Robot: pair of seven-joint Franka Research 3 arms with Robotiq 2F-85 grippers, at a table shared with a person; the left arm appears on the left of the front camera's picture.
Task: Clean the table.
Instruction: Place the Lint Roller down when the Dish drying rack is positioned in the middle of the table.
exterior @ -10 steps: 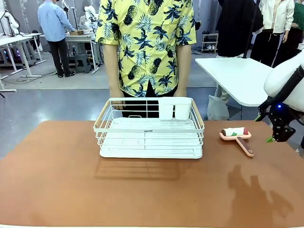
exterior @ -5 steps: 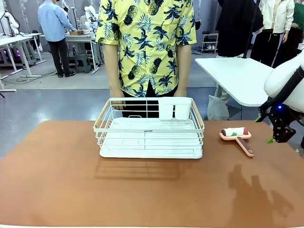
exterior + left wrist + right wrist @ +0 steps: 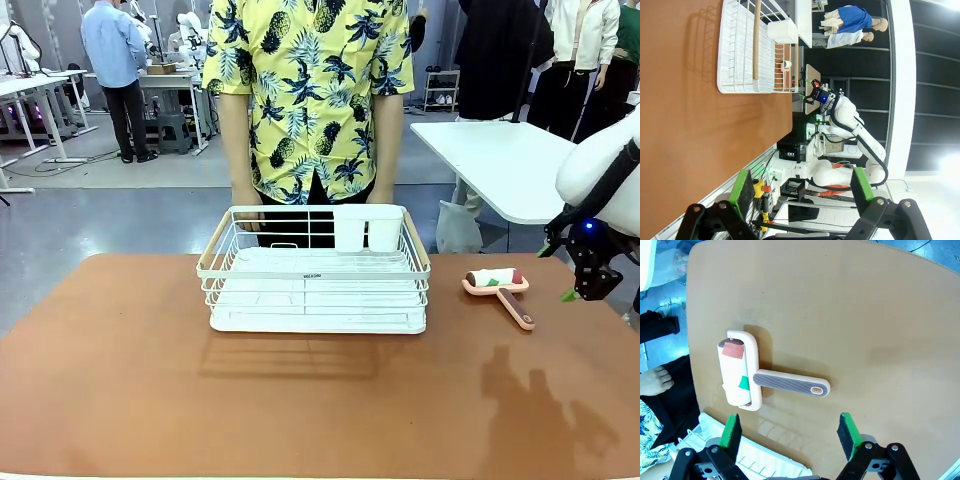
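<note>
Table [image 3: 120, 380]: reddish-brown top spans the front view; near half bare, lots of free room L and R of rack. White wire rack [image 3: 315, 290] sits mid-table toward far edge, person [image 3: 305, 90] standing just behind it. Lint roller [image 3: 498, 288] lies R of rack, apart from it, handle pointing near-right. R gripper [image 3: 588, 283] hangs above the table's R edge, near roller, not touching; jaws fully open, nothing held. L gripper [image 3: 802, 192] off the table's L edge, jaws wide apart, empty.
</note>
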